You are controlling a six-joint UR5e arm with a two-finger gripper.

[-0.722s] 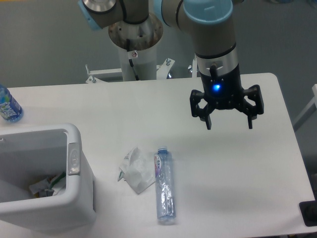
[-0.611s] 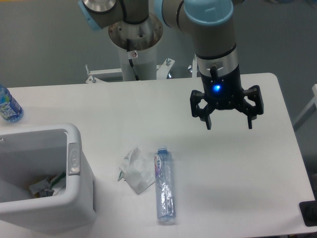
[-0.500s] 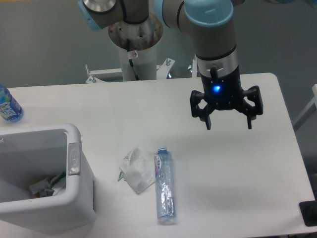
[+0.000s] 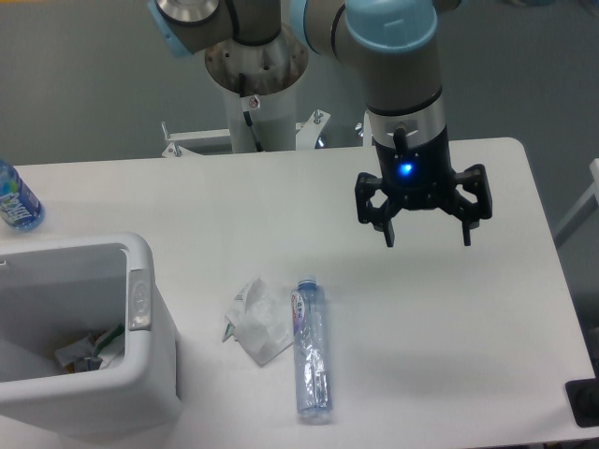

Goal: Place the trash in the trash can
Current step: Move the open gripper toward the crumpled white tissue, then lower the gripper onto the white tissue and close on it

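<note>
Trash first: the crumpled white paper wrapper and the long clear plastic bottle are both lying flat on the counter, right next to each other near the front edge. The wrapper sits just left of the bottle and looks like it touches it, or close to it. The bottle runs roughly front to back, with its bluish cap at the far end.

The trash can is at the front left corner, a big white bin with a thick rounded rim and a grey oval patch on the rim edge that faces the wrapper. I can see some scraps already sitting in the bottom of it. The wrapper is near the bin but not touching.

My tool is hanging above the right-hand part of the counter, pointing down, fingers spread wide with nothing between them. A blue light glows on the wrist just above it. It's well apart from both bits of trash, off to the right and further back.

Over at the far left edge there's an upright blue-tinted bottle with a printed label, just behind the trash can.
</note>
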